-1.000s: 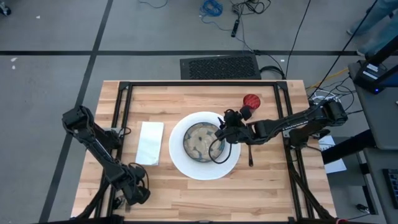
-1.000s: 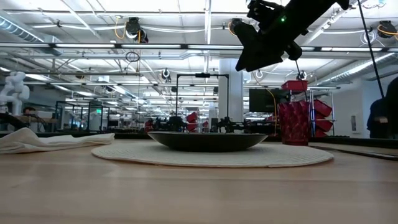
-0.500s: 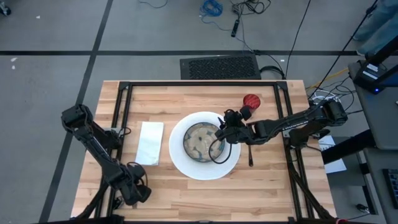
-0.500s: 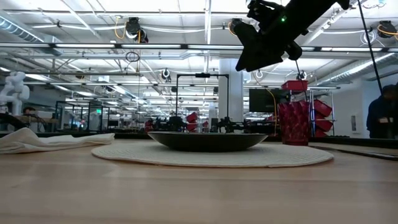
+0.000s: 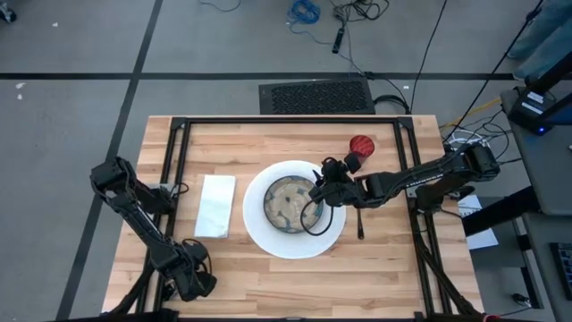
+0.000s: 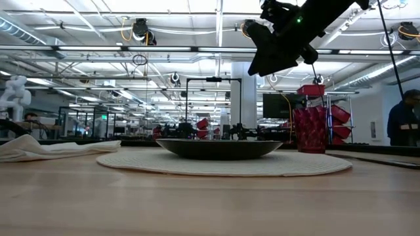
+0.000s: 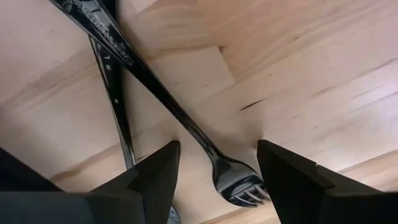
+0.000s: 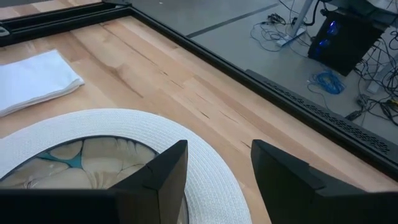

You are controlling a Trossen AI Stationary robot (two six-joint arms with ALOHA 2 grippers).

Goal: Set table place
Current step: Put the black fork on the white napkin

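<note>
The pale planked table (image 5: 268, 268) in its black frame stands on grey floor, an open workshop behind. The left gripper (image 7: 214, 171), jaws half open and empty, hangs just over a dark glossy fork (image 7: 186, 127) crossing a second utensil (image 7: 115, 102). The right gripper (image 8: 214, 168), partly open and empty, hovers over the round white woven plate (image 8: 205, 162) holding the glazed beige-blue bowl (image 8: 74, 165); the folded napkin (image 5: 215, 205) lies beyond, the red cup (image 5: 361, 145) behind it.
</note>
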